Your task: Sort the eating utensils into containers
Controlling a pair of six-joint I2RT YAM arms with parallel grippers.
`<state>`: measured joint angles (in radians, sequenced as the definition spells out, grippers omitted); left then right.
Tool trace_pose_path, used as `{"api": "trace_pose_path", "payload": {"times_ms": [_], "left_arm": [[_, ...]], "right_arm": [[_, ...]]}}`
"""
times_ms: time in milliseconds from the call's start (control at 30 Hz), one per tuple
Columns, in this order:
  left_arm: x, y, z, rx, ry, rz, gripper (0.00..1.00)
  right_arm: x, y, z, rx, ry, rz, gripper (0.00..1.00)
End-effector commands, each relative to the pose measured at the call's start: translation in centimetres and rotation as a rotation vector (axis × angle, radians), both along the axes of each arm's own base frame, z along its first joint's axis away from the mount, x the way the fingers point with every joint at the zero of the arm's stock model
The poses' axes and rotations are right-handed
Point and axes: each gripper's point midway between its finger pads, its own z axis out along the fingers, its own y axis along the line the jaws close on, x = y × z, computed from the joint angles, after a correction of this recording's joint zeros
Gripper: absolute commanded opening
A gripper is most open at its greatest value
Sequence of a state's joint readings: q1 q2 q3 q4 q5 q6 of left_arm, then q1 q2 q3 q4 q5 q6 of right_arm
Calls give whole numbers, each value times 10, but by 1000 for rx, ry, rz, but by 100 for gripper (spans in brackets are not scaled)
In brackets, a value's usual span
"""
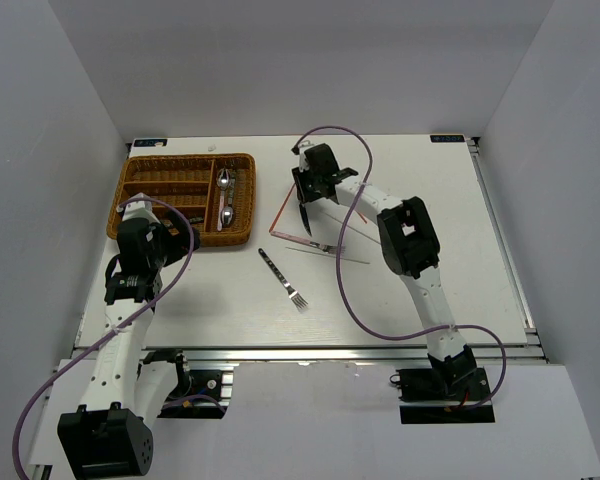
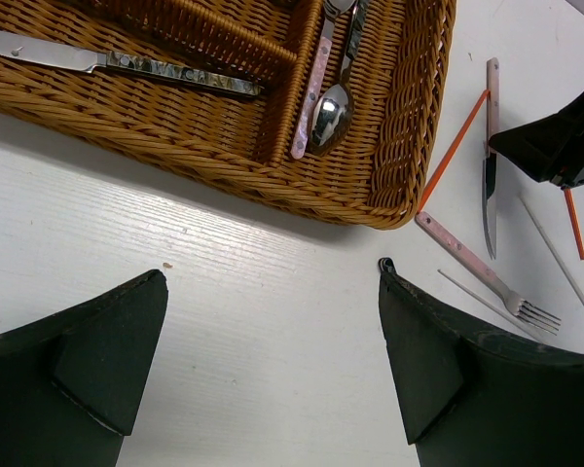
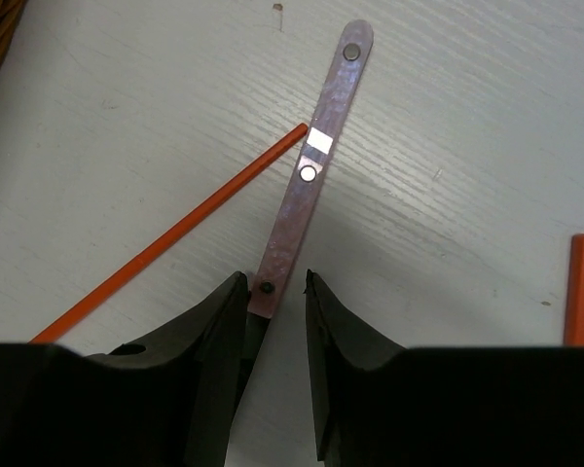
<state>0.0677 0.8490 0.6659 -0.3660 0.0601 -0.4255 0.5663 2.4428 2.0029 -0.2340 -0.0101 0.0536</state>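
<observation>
The brown wicker tray (image 1: 185, 158) lies at the back left and also shows in the left wrist view (image 2: 224, 165). It holds a knife (image 2: 127, 66), a spoon (image 2: 329, 117) and a pink-handled piece (image 2: 310, 107). My right gripper (image 3: 274, 282) is low over the table, its jaws narrowly apart astride a pink-handled knife (image 3: 316, 165). The handle touches one finger only. Red chopsticks (image 3: 185, 229) lie beside it. A pink-handled fork (image 1: 283, 279) lies mid-table. My left gripper (image 2: 273, 277) is open and empty above the middle of the tray's near edge.
Two thin silver sticks (image 1: 330, 255) lie on either side of the fork. A second red chopstick end (image 3: 581, 287) lies to the right of my right gripper. The right arm's purple cable (image 1: 345, 290) loops over the table. White walls close in the table.
</observation>
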Motion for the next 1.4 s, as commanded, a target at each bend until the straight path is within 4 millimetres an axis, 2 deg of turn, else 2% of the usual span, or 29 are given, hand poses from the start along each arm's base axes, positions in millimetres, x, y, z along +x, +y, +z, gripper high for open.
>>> {"api": "trace_pose_path", "payload": {"times_ms": [0, 100, 200, 267, 300, 367, 400, 533, 567, 633, 667, 767, 833, 933, 967, 1033, 1067, 1133, 1167, 1233, 1267, 1300, 1333, 1367], "left_arm": [[1, -2, 12, 13, -35, -17, 98], [2, -3, 12, 12, -32, -18, 98], [1, -4, 12, 12, -34, -21, 98], [1, -3, 12, 12, -35, -19, 98], [1, -4, 12, 14, -35, -23, 98], [1, -4, 13, 13, -37, -25, 98], [1, -4, 13, 13, -37, -25, 98], [0, -5, 14, 12, -40, -27, 98], [1, -5, 13, 13, -39, -28, 98], [0, -5, 13, 12, -36, -27, 98], [1, -5, 13, 12, -35, -27, 98], [0, -5, 12, 12, -34, -27, 98], [0, -6, 13, 11, -37, -32, 98], [1, -6, 13, 12, -36, -31, 98], [1, -6, 13, 12, -34, -31, 98], [1, -6, 13, 10, -37, -31, 98], [1, -8, 13, 6, -39, -39, 98], [2, -12, 14, -7, -44, -58, 98], [3, -16, 15, -21, -51, -73, 98], [5, -29, 19, -64, -69, -135, 98], [7, -34, 20, -93, -75, -148, 98], [8, -43, 28, -125, -104, -193, 98], [10, -49, 31, -151, -119, -215, 98], [11, -56, 38, -203, -136, -228, 98]], "right_arm": [[0, 9, 41, 42, -72, -15, 36], [1, 5, 53, 46, -104, -63, 36], [4, 3, 55, 13, -121, -117, 36], [4, 4, 48, -23, -111, -125, 36], [2, 3, 32, -54, -81, -125, 36], [6, 5, 32, -59, -79, -133, 36], [6, 4, 21, -73, -62, -134, 37], [6, 7, 10, -74, -46, -125, 37], [6, 7, 0, -87, -33, -123, 37], [7, 5, -6, -112, -17, -131, 37], [11, 6, -3, -109, -26, -135, 37], [9, -1, -15, -139, -16, -158, 37], [8, -4, -14, -146, -22, -171, 36], [4, -10, -18, -163, -5, -185, 29], [2, -11, -19, -167, 5, -189, 19], [0, -14, -19, -167, 12, -207, 7], [0, -14, -11, -156, 3, -210, 2], [-2, -12, -6, -131, -2, -209, 0], [-2, -9, 12, -98, -18, -211, 0], [0, -8, 31, -67, -49, -215, 0], [2, -8, 57, -35, -86, -227, 0], [3, -7, 67, -20, -105, -229, 0], [4, -8, 95, 10, -144, -230, 0], [3, -9, 109, 22, -162, -230, 0]]}}
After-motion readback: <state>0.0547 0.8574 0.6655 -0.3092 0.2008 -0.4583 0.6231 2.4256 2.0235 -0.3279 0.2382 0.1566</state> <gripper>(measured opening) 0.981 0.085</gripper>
